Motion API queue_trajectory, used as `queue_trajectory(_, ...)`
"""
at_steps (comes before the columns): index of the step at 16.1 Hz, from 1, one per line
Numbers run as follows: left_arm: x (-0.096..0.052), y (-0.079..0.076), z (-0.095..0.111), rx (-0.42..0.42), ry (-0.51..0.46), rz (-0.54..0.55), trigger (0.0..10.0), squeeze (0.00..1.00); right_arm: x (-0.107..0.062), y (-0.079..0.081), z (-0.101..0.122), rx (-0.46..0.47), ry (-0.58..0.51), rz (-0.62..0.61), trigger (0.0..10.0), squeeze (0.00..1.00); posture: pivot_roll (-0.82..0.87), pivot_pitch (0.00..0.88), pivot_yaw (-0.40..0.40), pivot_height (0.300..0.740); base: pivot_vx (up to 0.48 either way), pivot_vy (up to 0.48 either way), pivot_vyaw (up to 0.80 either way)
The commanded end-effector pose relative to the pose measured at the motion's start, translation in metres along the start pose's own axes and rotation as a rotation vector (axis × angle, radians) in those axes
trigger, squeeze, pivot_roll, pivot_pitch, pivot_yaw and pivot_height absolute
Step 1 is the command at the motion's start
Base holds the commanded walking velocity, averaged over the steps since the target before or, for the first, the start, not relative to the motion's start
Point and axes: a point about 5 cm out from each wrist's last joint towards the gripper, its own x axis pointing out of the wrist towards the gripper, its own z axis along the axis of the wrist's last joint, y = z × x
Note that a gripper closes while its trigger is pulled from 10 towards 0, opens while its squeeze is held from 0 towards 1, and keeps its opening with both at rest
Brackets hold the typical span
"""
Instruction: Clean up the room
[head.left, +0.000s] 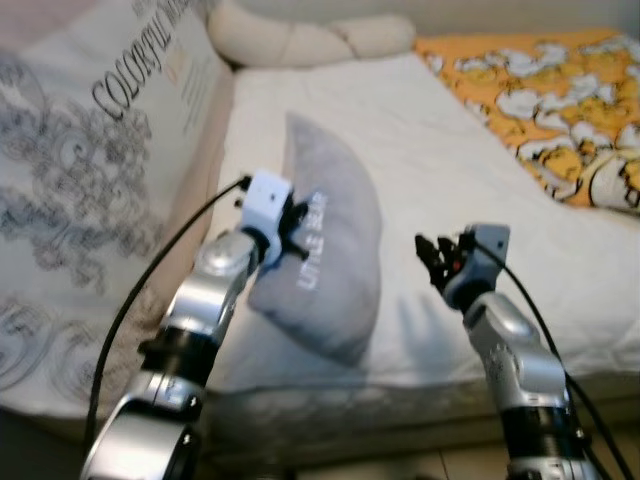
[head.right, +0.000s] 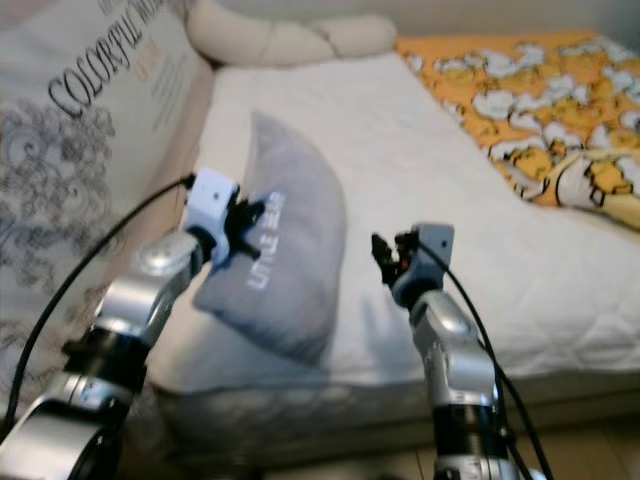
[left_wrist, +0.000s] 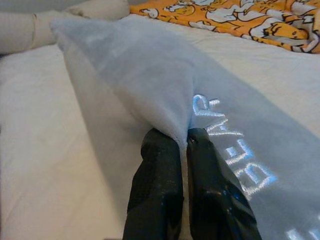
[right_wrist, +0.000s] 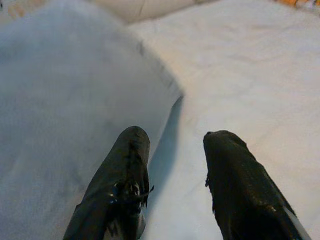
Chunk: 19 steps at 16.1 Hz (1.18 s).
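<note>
Two pincers over bed (head.left: 440, 160), left pincer (left_wrist: 182, 137) pinching grey pillow (head.left: 330, 240) edge

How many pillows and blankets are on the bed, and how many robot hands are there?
Grey pillow: 1, pinched by the left gripper
Big printed pillow: 1
Cream bolster: 1
Orange duck blanket: 1
Grippers: 2, counting the right gripper, open beside the grey pillow
Total: 6
</note>
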Motion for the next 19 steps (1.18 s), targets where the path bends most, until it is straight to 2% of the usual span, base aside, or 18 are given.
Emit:
queue_trajectory(1,-0.0033,0.0108,0.0085,0.016,-0.037,0.042,10.0,0.00,0.0032,0.0074,0.0016,0.001,0.000,0.022,10.0,0.00,0.03,0.000,0.074,0.740,0.000,0.345,0.00)
queue_trajectory(3,-0.0031,0.0102,0.0076,0.012,-0.037,0.044,10.0,0.00,0.0041,0.0067,0.0019,-0.001,0.003,0.016,10.0,0.00,0.03,0.000,0.073,0.740,0.000,0.341,0.00)
queue_trajectory(5,-0.0018,0.0103,0.0113,-0.019,-0.059,0.059,10.0,0.00,0.0057,0.0044,0.0026,-0.008,0.012,-0.005,10.0,0.00,0.02,0.000,0.074,0.740,0.000,0.000,0.00)
queue_trajectory(13,-0.0009,0.0128,0.0078,-0.028,-0.046,0.090,10.0,0.00,0.0058,0.0030,0.0008,-0.027,0.030,-0.010,10.0,0.00,0.02,0.000,0.073,0.740,0.000,0.000,0.00)
queue_trajectory(19,-0.0011,0.0113,0.0055,-0.024,-0.039,0.095,10.0,0.00,0.0062,-0.0017,0.0018,-0.028,0.029,-0.026,10.0,0.00,0.02,0.000,0.073,0.740,0.267,0.000,0.00)
